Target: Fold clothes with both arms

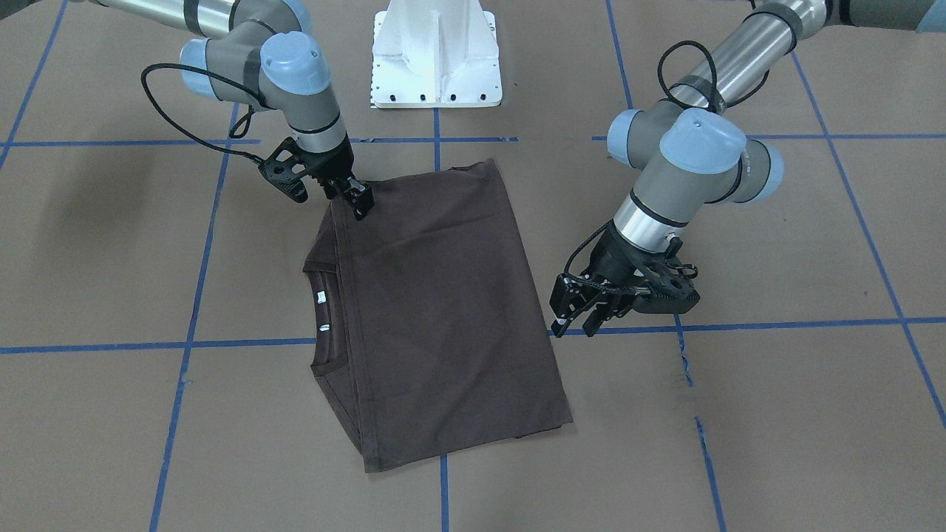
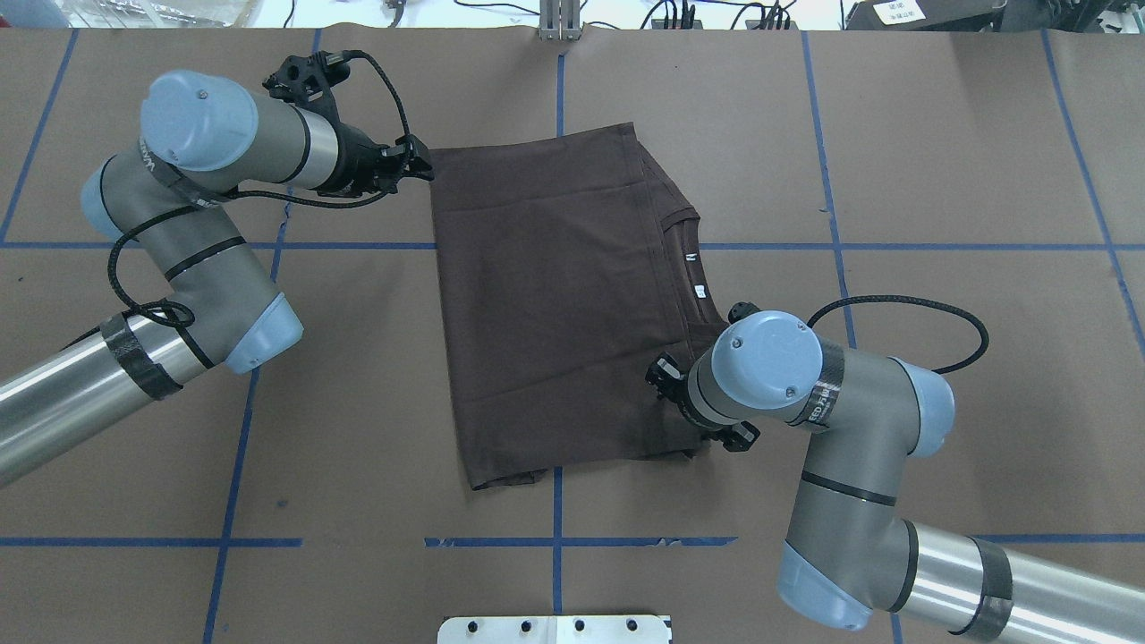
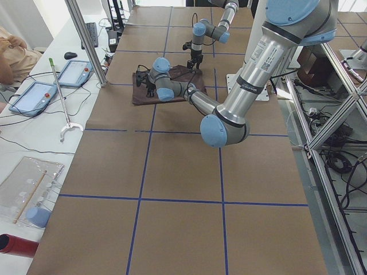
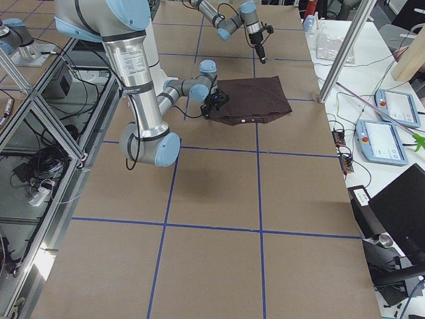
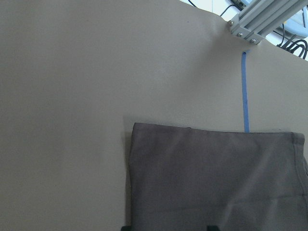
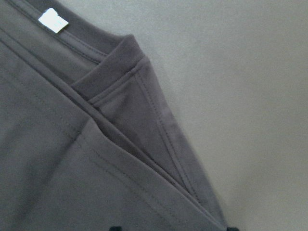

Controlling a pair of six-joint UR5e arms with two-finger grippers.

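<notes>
Overhead, the right gripper (image 1: 358, 203) is mostly hidden beneath its own wrist (image 2: 756, 362). Both wrist cameras crop the T-shirt (image 5: 211, 178) at the edges.

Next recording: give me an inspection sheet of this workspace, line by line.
Surface: brown paper-covered table with a blue tape grid, flat.
Job's things: dark brown T-shirt, folded into a rectangle, collar and white tags showing.
Clutter: nothing seen.
Hands: left hand open by the shirt's far corner; right hand open at the near corner on the collar side.
Cables: black cable loops at both wrists, off the shirt.
Surroundings: white bolted pedestal; blue-edged tablets on a side bench.
</notes>
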